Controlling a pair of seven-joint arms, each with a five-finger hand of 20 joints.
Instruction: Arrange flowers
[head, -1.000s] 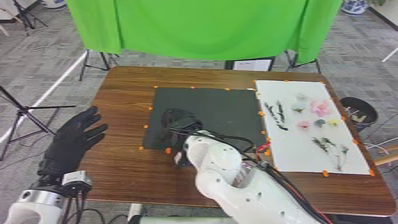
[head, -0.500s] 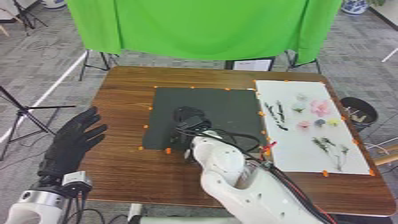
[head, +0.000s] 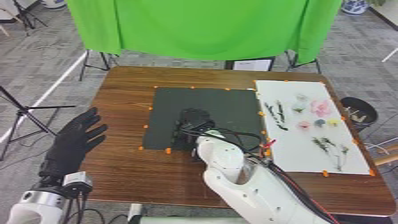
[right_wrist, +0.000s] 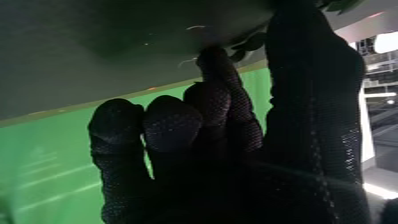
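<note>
In the head view, my right hand (head: 195, 120) is low over the black sheet (head: 233, 102), left of its middle. My right hand (right_wrist: 311, 100) in the right wrist view has its thumb and a finger pinched on a dark leafy sprig (right_wrist: 251, 44), close to the black sheet (right_wrist: 80, 55); the thumb hides part of it. My left hand (head: 73, 142) is open over the table's left side. On the white sheet (head: 298, 157) lie dark leafy sprigs (head: 277, 115), a pink flower (head: 321, 107), smaller blooms (head: 304, 125) and thin green stems (head: 333, 150).
Orange markers line the edges of both sheets on the brown wooden table (head: 120, 170). A black bin (head: 359, 111) stands beyond the table's right edge. A green cloth (head: 200, 30) hangs behind the far edge, and a tripod (head: 27, 112) stands at the left.
My right hand has shifted to the right over the black sheet, moving slightly away and then back toward the near side. My left hand has stayed in place.
</note>
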